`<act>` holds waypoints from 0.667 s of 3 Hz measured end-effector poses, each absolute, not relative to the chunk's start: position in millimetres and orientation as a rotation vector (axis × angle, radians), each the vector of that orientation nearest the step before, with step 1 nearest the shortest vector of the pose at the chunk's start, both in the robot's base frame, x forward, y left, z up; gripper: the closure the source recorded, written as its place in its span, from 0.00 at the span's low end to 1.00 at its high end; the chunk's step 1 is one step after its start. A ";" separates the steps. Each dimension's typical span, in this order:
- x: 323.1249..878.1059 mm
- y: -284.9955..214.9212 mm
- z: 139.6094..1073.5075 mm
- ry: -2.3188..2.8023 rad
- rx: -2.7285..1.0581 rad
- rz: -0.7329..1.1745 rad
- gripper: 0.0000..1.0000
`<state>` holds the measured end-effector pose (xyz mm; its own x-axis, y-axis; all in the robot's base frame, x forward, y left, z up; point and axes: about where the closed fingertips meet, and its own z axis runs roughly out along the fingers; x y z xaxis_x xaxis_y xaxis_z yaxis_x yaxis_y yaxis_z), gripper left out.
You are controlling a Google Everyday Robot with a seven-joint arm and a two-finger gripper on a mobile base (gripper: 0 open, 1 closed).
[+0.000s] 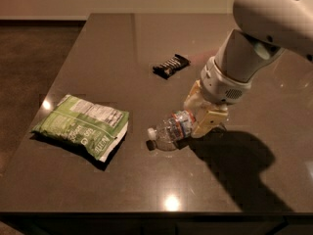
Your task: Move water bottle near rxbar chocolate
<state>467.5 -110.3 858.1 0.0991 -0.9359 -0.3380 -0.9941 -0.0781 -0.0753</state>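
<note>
The water bottle (171, 130) lies on its side on the dark table (112, 53), white cap pointing left. My gripper (195, 115) reaches down from the upper right. Its two cream fingers (209, 121) stand on either side of the bottle's base end and are closing on it. The bottle still rests on the table. The rxbar chocolate (171, 65), a small black wrapper with white stripes, lies farther back, above the bottle and apart from it.
A green chip bag (83, 126) lies at the left, close to the table's left edge. The big white arm (254, 43) fills the upper right and casts a shadow on the table at the right.
</note>
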 end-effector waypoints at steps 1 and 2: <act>481.1 -107.8 866.3 1.915 -2.117 0.244 0.70; 505.4 -102.1 874.9 1.917 -2.118 0.213 0.93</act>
<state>505.4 -102.1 874.9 0.1105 -0.9503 -0.2911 -0.9910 -0.0832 -0.1044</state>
